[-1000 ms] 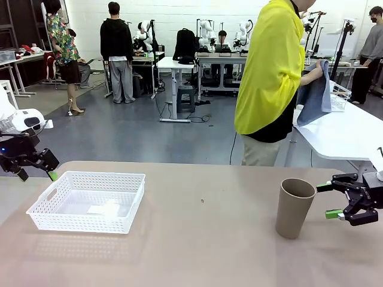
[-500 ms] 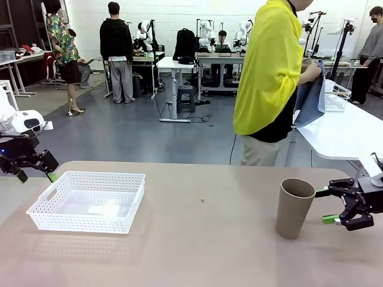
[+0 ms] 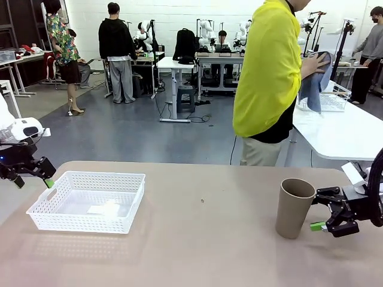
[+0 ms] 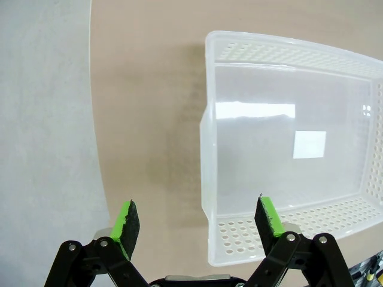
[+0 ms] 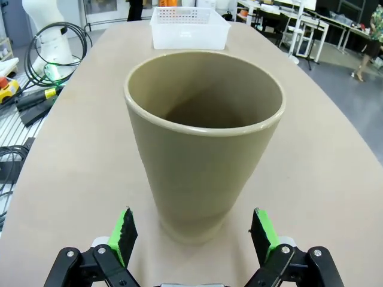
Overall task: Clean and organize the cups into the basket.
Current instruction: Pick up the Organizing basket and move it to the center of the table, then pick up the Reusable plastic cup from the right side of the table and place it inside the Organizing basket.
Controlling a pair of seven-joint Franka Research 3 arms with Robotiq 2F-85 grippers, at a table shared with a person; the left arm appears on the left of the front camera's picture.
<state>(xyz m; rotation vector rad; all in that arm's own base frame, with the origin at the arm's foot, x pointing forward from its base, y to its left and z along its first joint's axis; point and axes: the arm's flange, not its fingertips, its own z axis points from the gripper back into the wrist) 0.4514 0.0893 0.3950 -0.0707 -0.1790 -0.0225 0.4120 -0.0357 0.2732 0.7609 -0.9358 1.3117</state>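
A taupe-brown cup (image 3: 294,208) stands upright and empty on the tan table at the right. My right gripper (image 3: 318,209) is open just to its right at mid-height, fingers pointing at the cup and close to its wall without touching it. In the right wrist view the cup (image 5: 203,137) rises just ahead of the open right gripper (image 5: 193,215), not between its fingers. The white perforated basket (image 3: 78,222) sits at the left, holding no cups. My left gripper (image 3: 33,181) hangs open above the basket's left end; in the left wrist view, the left gripper (image 4: 197,206) straddles the basket's end wall (image 4: 206,119).
A person in a yellow top (image 3: 269,72) stands at the far side, turned toward a white side table (image 3: 341,134), holding a blue cloth (image 3: 314,78) near a wire rack (image 3: 332,100). Cables (image 5: 51,42) lie off the table's edge. A white label (image 4: 309,144) marks the basket floor.
My right gripper has slid left toward the cup, staying open. The left gripper drifted slightly left. The person raised the blue cloth.
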